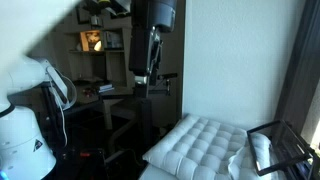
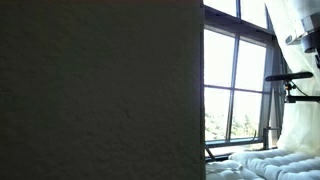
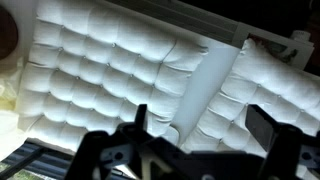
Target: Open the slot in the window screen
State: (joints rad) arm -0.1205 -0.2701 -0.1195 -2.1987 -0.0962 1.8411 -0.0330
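Claw (image 3: 200, 128) is spread wide with nothing in it, hanging over a white tufted cushion (image 3: 110, 70) in the wrist view. The window (image 2: 235, 80) shows in an exterior view, just past a big dark wall (image 2: 100, 90), bright with trees outside. Honestly can't make out the screen or its slot from here, it's too small.

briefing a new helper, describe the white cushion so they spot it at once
Start at the tall window; low at its foot lies the white cushion. Its surface is quilted into puffy squares, unlike the smooth white strip beside it in the wrist view.
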